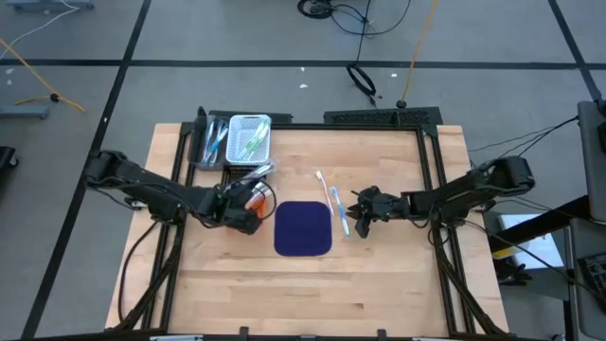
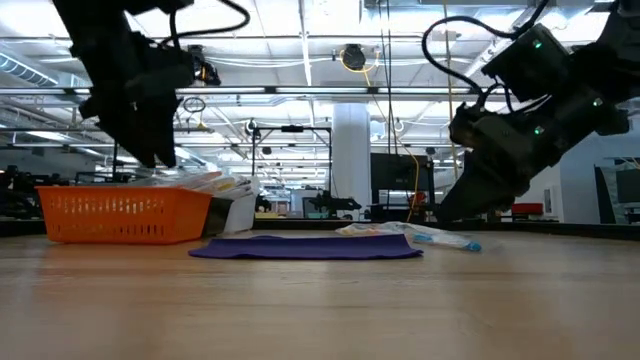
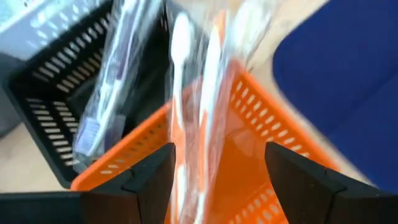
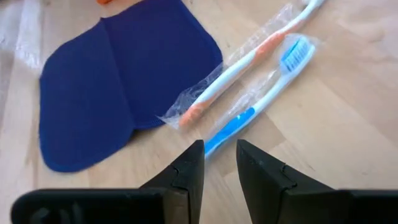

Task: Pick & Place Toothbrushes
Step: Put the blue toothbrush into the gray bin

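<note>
My left gripper [image 1: 254, 201] hangs open over the orange basket [image 3: 261, 118], fingers slanting down. A wrapped white toothbrush [image 3: 208, 106] lies slanted in that basket between the spread fingers, its far end over the rim. Whether a finger touches it, I cannot tell. On the wood right of the dark blue mat [image 4: 118, 81] lie two wrapped toothbrushes, one blue-handled [image 4: 261, 102] and one orange-handled [image 4: 249, 59]. My right gripper [image 4: 217, 165] is low over the table, narrowly open, its tips just short of the blue toothbrush's middle.
A black basket [image 3: 56, 106] holding a wrapped brush stands next to the orange one. Farther back stand a light grey basket [image 1: 249, 137] with brushes and another black basket [image 1: 210, 142]. Bare wood stretches along the table's near side.
</note>
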